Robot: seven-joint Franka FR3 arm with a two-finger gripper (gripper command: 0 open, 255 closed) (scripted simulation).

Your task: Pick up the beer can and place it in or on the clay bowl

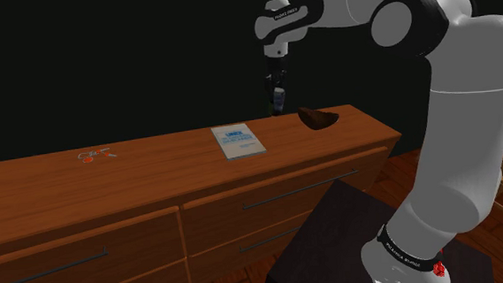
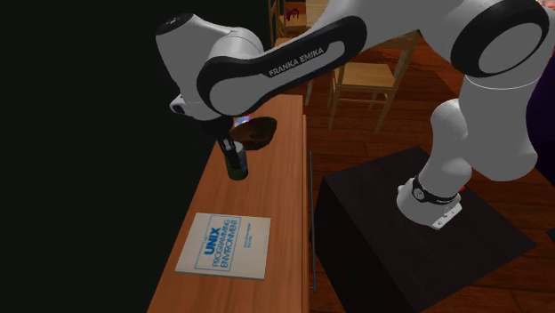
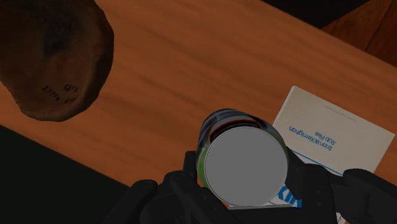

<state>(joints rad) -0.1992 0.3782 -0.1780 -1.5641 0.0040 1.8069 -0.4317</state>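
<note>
So the gripper has its two black fingers closed in on the beer can, one on each side, pinching the body just under the top. It's not shut all the way, just as far as the can lets it, and that looks like a proper hold. In the shoulder view the can hangs upright under the gripper. To me it looks clear of the wooden counter, toward its back edge with the black area behind, though I can't swear to the gap underneath. Holding it from straight above makes sense: it keeps the can vertical and leaves the bottom free to go down into the bowl. The bowl sits near the end of the counter, just beside the can but not touching it. So I'd guess this is the carry-over step, with a short sideways move and a lowering left to do. The book lies flat further along the counter on the can's other side, well out of the way. The can itself has a flat plain grey top with a thin green ring round the edge, and dark sides with a bit of blue label showing in the shoulder view. The bowl is dark brown, rough and lumpy looking, and pretty shallow, so a tall can might tip once it's let go
</note>
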